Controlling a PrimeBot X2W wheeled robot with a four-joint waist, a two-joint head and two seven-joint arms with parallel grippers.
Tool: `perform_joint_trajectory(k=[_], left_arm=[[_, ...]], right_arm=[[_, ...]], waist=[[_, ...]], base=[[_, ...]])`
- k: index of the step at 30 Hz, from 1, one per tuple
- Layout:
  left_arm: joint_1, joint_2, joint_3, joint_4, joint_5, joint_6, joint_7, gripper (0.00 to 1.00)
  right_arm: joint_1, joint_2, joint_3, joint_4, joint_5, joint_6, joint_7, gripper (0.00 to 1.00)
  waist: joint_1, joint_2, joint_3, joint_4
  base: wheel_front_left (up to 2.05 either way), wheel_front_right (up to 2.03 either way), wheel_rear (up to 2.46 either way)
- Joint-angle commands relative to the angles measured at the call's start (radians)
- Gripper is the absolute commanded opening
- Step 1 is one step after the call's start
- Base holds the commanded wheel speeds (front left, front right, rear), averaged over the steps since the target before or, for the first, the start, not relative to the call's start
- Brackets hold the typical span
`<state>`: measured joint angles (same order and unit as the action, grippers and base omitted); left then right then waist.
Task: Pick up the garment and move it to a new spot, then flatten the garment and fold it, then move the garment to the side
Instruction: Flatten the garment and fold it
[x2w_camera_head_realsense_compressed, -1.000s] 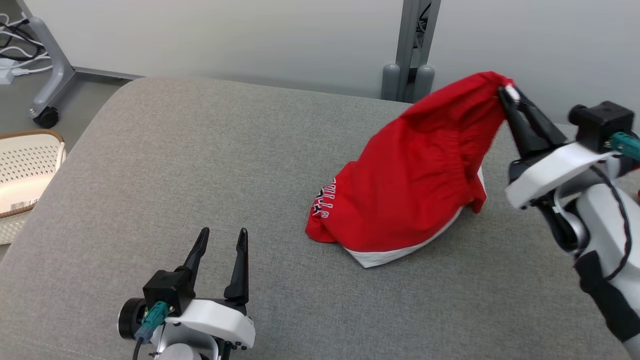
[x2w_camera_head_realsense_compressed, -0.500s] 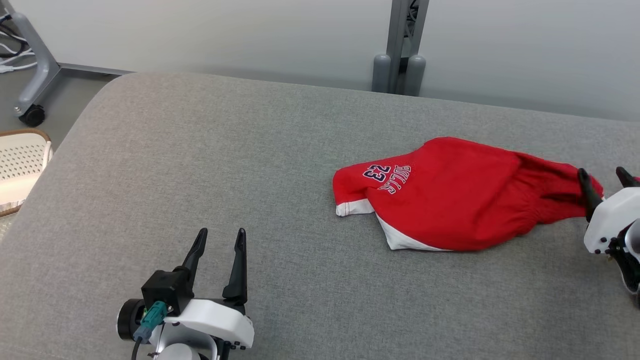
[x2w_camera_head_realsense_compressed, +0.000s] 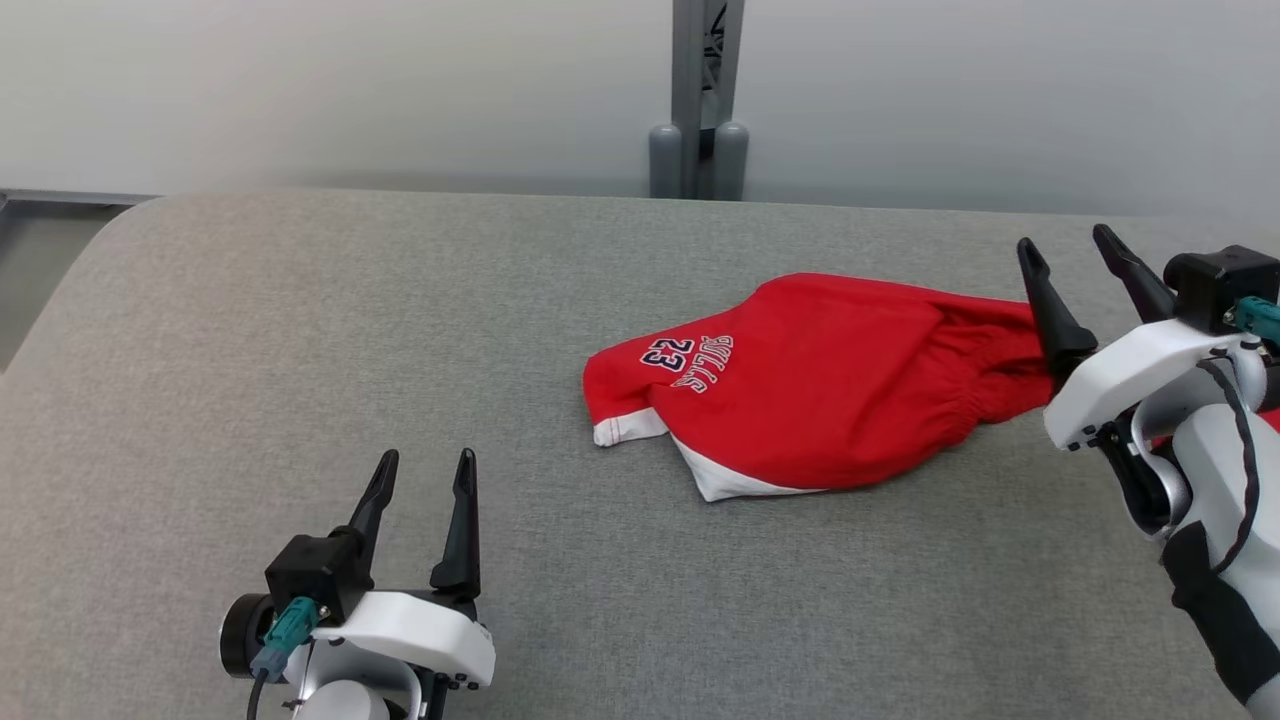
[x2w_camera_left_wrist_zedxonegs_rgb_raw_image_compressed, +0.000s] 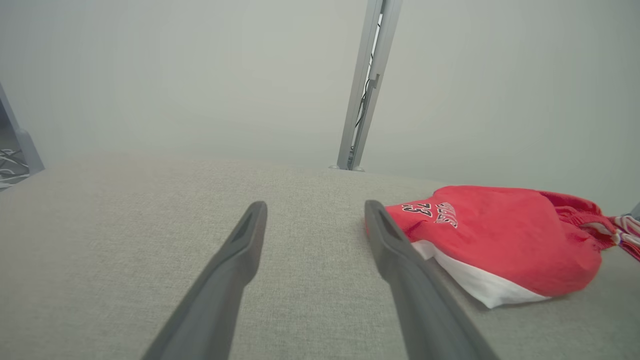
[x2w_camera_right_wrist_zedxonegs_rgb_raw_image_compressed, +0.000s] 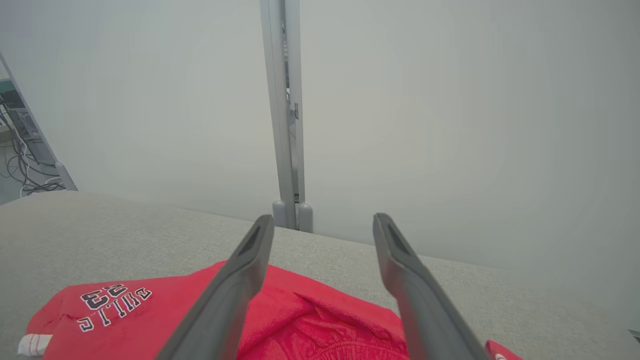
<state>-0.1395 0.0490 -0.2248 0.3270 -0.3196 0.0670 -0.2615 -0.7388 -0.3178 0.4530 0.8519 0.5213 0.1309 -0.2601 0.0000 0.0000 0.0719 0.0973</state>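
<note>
Garment (x2w_camera_head_realsense_compressed: 800, 385): red shorts, one item, lying slack and partly crumpled on the cushion (x2w_camera_head_realsense_compressed: 300, 350). It is not flattened or folded, and neither pair of jaws holds it.
- Lettering (x2w_camera_head_realsense_compressed: 690, 360): white and dark, "BULLS 23", upside down in the head view, on the end farthest from the right jaws.
- Hem (x2w_camera_head_realsense_compressed: 730, 482): white band along the leg edges, on the side facing the left jaws.
- Waistband (x2w_camera_head_realsense_compressed: 985, 385): gathered and bunched, on the end nearest the right jaws.

Right gripper (x2w_camera_head_realsense_compressed: 1063, 240): jaws spread wide with nothing between them. The waistband end sits just below and beside its inner finger; whether they touch cannot be told. In the right wrist view the garment (x2w_camera_right_wrist_zedxonegs_rgb_raw_image_compressed: 300, 320) spreads beneath both fingers and off to their left, the lettered end farthest left.

Left gripper (x2w_camera_head_realsense_compressed: 427, 455): jaws spread wide with nothing between them, low over bare cushion. The garment lies ahead of these jaws and off to their right, well apart in the head view. In the left wrist view it (x2w_camera_left_wrist_zedxonegs_rgb_raw_image_compressed: 500, 235) sits beyond the right finger, whose tip crosses the lettered end.

Cushion: grey woven fabric with a rounded corner, extending under and ahead of both pairs of jaws.

Post (x2w_camera_head_realsense_compressed: 697, 100): grey upright beyond the cushion's far edge, ahead of both pairs of jaws.

Wall (x2w_camera_head_realsense_compressed: 300, 80): pale and plain, behind the post.
</note>
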Motion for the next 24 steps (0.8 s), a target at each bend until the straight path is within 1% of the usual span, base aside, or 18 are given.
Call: perform_joint_trajectory(k=[1, 6, 10, 15, 20, 21, 24], left_arm=[[-0.013, 0.004, 0.004, -0.004, -0.006, -0.002, -0.003, 1.00], [-0.019, 0.003, 0.011, -0.008, -0.017, -0.006, -0.003, 1.00], [-0.033, 0.004, 0.013, -0.009, -0.027, -0.006, -0.003, 1.00], [-0.042, 0.004, 0.020, 0.005, -0.033, -0.010, -0.003, 1.00], [-0.063, 0.004, 0.036, 0.017, -0.031, -0.013, -0.003, 1.00], [-0.069, 0.004, 0.041, 0.022, -0.031, -0.016, -0.003, 1.00], [-0.092, 0.003, 0.033, 0.072, -0.038, -0.044, -0.003, 1.00]], right_arm=[[0.023, -0.003, -0.006, -0.014, 0.003, 0.000, -0.006, 1.00], [0.172, 0.014, -0.074, -0.262, -0.058, 0.000, -0.006, 1.00], [0.321, 0.058, -0.129, -0.397, -0.096, 0.000, -0.004, 1.00], [0.435, 0.094, -0.153, -0.445, -0.145, 0.000, -0.004, 1.00], [0.458, 0.110, -0.187, -0.469, -0.159, 0.000, -0.005, 1.00], [0.456, 0.111, -0.195, -0.472, -0.161, 0.000, -0.005, 1.00], [0.445, 0.110, -0.210, -0.479, -0.168, 0.000, -0.005, 1.00]], waist=[[0.0000, 0.0000, -0.007, -0.020], [0.0000, 0.0000, -0.004, -0.070], [0.0000, 0.0000, 0.004, -0.103], [0.0000, 0.0000, 0.016, -0.143], [0.0000, 0.0000, 0.030, -0.175], [0.0000, 0.0000, 0.035, -0.180], [0.0000, 0.0000, 0.053, -0.193]], base=[[0.00, 0.00, 0.00], [0.00, 0.00, 0.00], [0.00, 0.00, 0.00], [0.00, 0.00, 0.00], [0.00, 0.00, 0.00], [0.00, 0.00, 0.00], [0.00, 0.00, 0.00]])
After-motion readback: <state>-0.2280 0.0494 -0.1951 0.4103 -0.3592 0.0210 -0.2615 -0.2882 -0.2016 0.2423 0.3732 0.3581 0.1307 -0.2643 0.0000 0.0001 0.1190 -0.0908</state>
